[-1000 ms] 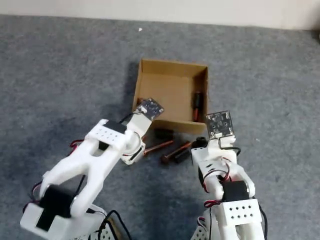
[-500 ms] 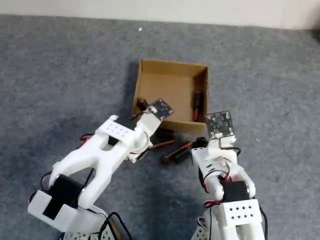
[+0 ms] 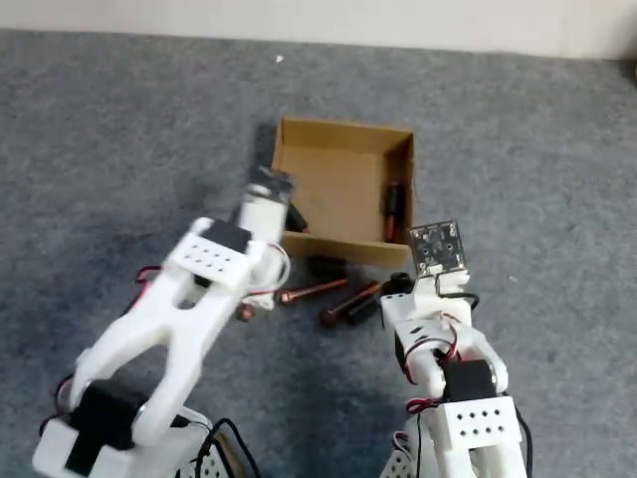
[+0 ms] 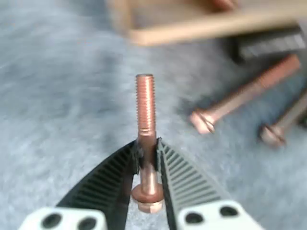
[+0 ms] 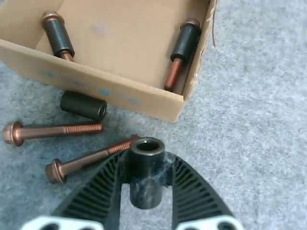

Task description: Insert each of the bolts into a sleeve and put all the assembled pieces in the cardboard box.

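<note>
We start at the left: the left arm [image 3: 194, 299] stretches over the grey carpet [image 3: 109, 129] toward the front-left corner of the cardboard box [image 3: 333, 184]; the box sits nearer the carpet's far edge, abt mid-width. The left gripper [image 4: 147, 144] is clamped on the held bolt [image 4: 145, 105]; its head sits back btwn the fingers and its threaded shank sticks out past the tips, over the carpet near the box's front wall.

Inside the box, the first assembled piece [image 5: 57, 36] lies by the left wall near the front-left corner, partly under the arm in the high view; the second assembled piece [image 5: 183, 45] lies along the right wall.

Just outside the front wall lies the loose sleeve [image 5: 84, 105], black, on its side. Toward the carpet's near edge come the left loose bolt [image 5: 53, 130], head to the left, and the right loose bolt [image 5: 88, 160], slanted, its threaded tip just beside the right gripper [image 5: 147, 160]. That gripper, on the right arm [image 3: 448, 373], pinches the held sleeve [image 5: 144, 187], black, w/ its open bore facing the wrist camera; it hangs near the box's front-right corner.
</note>
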